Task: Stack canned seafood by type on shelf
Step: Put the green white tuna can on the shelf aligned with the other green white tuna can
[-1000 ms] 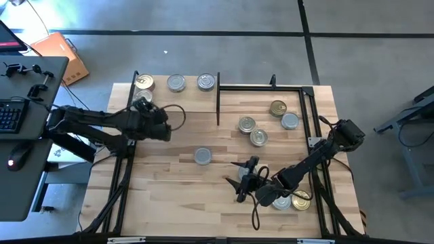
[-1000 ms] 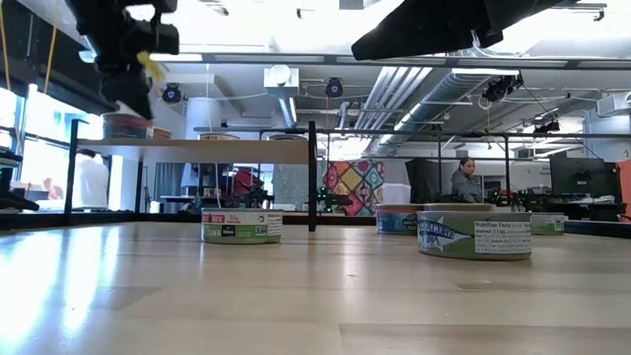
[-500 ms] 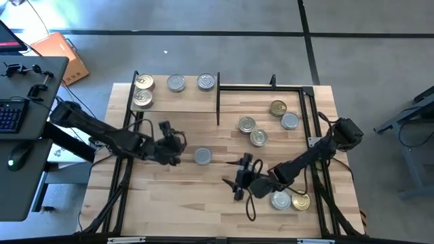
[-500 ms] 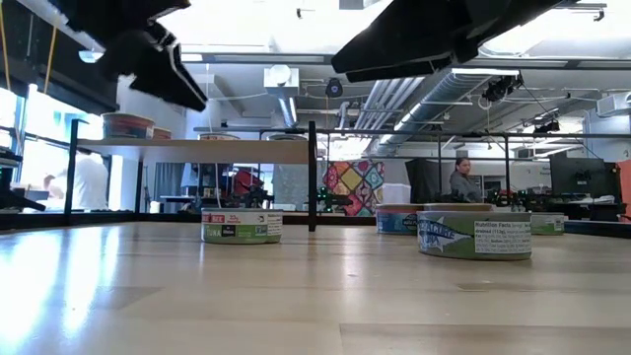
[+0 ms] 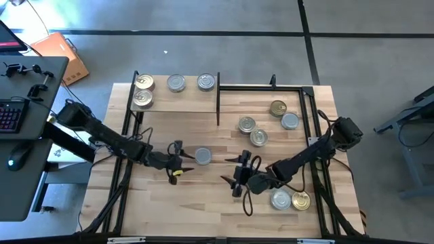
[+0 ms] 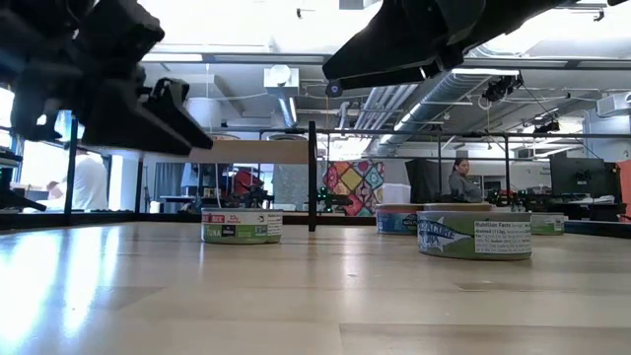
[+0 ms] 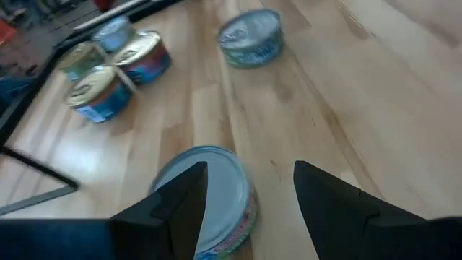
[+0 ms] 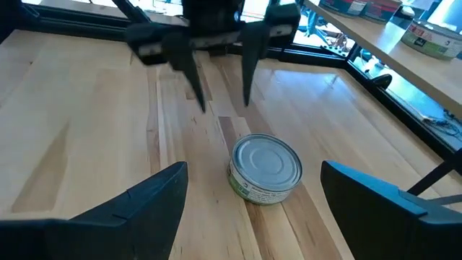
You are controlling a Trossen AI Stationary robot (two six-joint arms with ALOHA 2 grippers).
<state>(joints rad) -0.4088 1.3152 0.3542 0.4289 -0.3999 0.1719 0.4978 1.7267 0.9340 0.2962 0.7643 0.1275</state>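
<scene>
A lone silver-topped tin (image 5: 203,156) sits on the table (image 5: 203,196) between both arms. The left gripper (image 5: 182,165), fingers parted and empty, hovers just beside it; the right gripper (image 5: 239,173) faces it, spread wide. The shelf (image 5: 176,100) carries four tins, their labels unreadable.

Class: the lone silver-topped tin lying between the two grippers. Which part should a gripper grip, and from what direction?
Grip the silver-topped tin across its curved side wall, coming down from above. It sits flat, lid up, low and round, with bare table all around. The open left gripper is nearest.
</scene>
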